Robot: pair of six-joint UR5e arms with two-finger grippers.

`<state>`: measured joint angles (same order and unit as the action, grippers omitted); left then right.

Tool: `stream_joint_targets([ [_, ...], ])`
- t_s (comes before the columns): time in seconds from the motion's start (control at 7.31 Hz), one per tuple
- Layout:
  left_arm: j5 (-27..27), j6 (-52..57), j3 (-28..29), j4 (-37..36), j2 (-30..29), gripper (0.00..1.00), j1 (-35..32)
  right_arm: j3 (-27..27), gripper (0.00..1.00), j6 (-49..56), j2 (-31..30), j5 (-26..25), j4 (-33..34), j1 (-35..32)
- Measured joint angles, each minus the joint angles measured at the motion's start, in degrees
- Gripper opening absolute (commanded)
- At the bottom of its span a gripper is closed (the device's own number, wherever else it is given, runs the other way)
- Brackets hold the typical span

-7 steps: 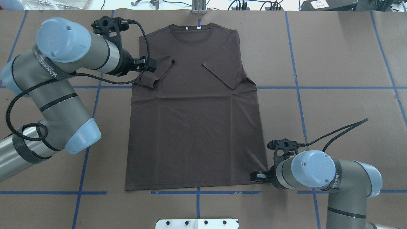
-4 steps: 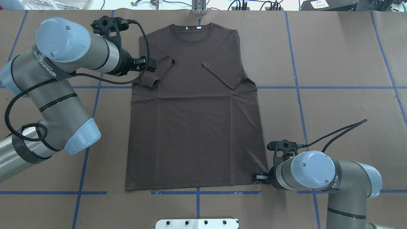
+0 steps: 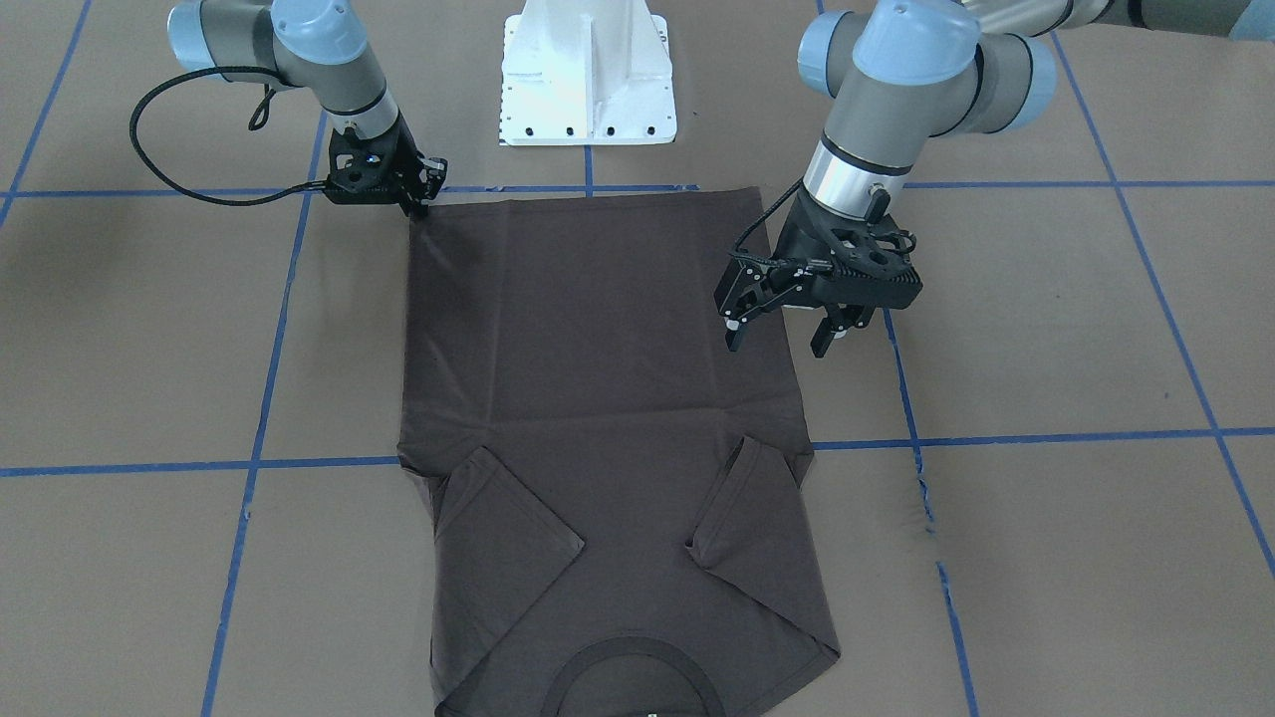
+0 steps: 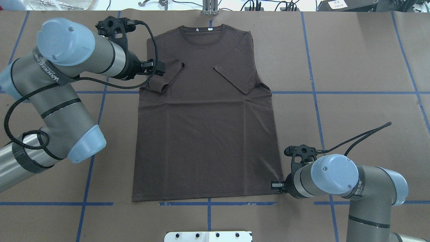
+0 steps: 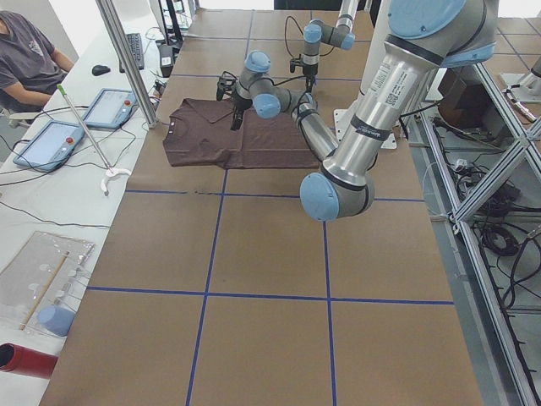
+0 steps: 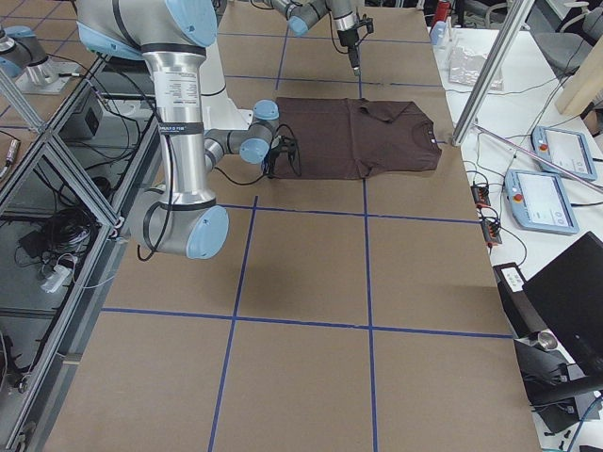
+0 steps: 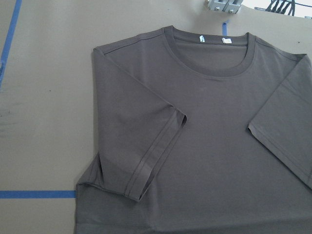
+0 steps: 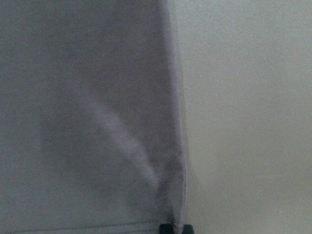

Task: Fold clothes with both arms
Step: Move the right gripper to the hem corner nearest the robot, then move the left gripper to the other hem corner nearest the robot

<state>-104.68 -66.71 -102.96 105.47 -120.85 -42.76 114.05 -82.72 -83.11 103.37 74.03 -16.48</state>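
The brown bench (image 4: 352, 67) carries the dark T-shirt (image 4: 205, 134), spread flat in the middle. Its collar lies at the far edge and its hem near me, with both sleeves folded in over the chest. My left arm (image 4: 67, 60) reaches to the shirt's left side by the sleeve. There my left claw (image 3: 777, 344) hangs above the cloth, jaws wide apart, holding nothing. My right claw (image 3: 419, 204) sits low at the near right hem corner, closing on the fabric, which puckers there.

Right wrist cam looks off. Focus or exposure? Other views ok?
Right wrist-mounted: soft and washed out, lens close to the T-shirt hem corner, fabric reads pale grey. Left wrist-mounted: sharp, collar stitching crisp. Overhead exterior: bright strip beyond the table blown out.
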Motion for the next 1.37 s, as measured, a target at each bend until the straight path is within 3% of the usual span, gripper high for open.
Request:
stream_joint_targets([
  [0.41,-0.2,-0.2,0.2,0.1,0.5,1.00,0.2,0.9,0.00,-0.1,0.1,-0.3,0.0,-0.4],
  [0.68,-2.6,-6.7,-2.7,1.8,7.1,1.00,2.1,2.5,0.00,-0.1,0.1,-0.4,0.0,-1.8],
  [0.82,-2.3,-12.6,-6.5,3.4,12.5,1.00,5.6,3.4,0.00,-0.1,0.0,-0.5,0.0,-2.8],
  [1.09,3.7,-25.0,-12.6,4.1,21.0,0.99,16.8,4.9,0.00,-0.1,0.2,-0.7,-0.1,-3.8],
  [1.37,9.7,-36.4,-13.8,-0.4,22.0,0.95,26.8,5.8,0.00,-0.1,0.6,-0.7,-0.2,-4.2],
])
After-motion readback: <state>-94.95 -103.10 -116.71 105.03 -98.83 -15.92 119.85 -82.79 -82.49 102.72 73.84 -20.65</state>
